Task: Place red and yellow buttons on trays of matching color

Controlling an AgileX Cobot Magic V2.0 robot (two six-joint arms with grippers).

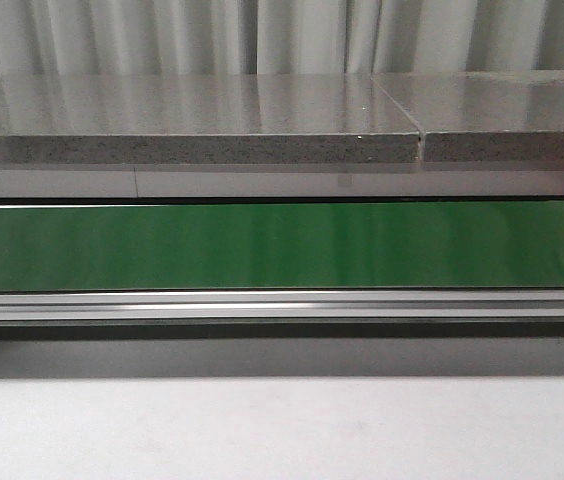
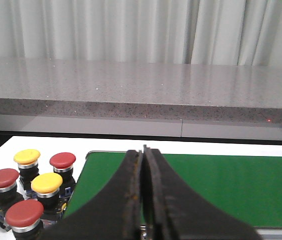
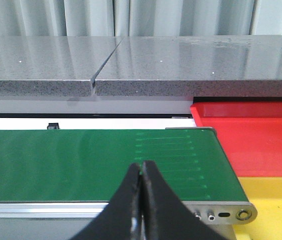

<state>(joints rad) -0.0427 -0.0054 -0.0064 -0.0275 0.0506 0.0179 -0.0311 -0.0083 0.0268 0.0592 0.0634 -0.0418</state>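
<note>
Several red and yellow buttons stand in a cluster beside one end of the green belt: a red button, a yellow button, another red button. My left gripper is shut and empty, over the belt's end next to them. At the belt's other end lie the red tray and the yellow tray. My right gripper is shut with nothing in it, over the belt short of the trays. Neither gripper shows in the front view.
The green conveyor belt runs across the front view with an aluminium rail along its near side. A grey stone counter and curtains stand behind it. A white table surface lies in front.
</note>
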